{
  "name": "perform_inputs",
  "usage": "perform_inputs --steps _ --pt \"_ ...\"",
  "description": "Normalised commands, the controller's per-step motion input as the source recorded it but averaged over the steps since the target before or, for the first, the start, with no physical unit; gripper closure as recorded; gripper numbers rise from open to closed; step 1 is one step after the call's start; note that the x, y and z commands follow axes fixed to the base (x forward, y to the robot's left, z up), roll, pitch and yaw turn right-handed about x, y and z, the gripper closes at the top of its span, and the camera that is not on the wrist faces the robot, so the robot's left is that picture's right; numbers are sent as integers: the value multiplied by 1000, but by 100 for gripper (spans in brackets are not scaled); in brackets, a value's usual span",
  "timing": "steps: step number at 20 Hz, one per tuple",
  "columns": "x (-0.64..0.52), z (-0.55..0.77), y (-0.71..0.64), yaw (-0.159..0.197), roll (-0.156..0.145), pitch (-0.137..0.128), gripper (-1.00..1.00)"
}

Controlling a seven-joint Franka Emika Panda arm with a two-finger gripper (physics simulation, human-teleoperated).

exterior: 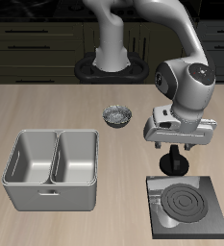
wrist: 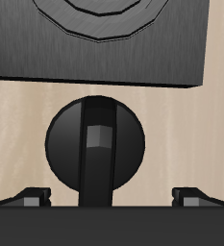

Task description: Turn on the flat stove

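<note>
You are working in a simulated kitchen: dark cabinet drawers (exterior: 32,43) with bar handles line the back, and the light wood tabletop (exterior: 46,106) carries a flat stove (exterior: 187,207), a double-basin metal tray (exterior: 52,169) and a small bowl (exterior: 116,115).

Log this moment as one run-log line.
claw: open, above knob, no contact seen | flat stove: burner grey, not glowing | grey double-basin tray: untouched | small bowl: behind tray
</note>
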Motion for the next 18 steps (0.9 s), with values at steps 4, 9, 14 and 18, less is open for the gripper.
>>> perform_inputs --steps 4,9,14,18 --pt "-38 -258 -87 -20 -20 24 -100" --pt "-63 -211 -206 -29 -27 31 -100" --pt "-77 -153 -186 -61 4 27 -100" --pt "-123 -119 -176 -61 8 14 -100"
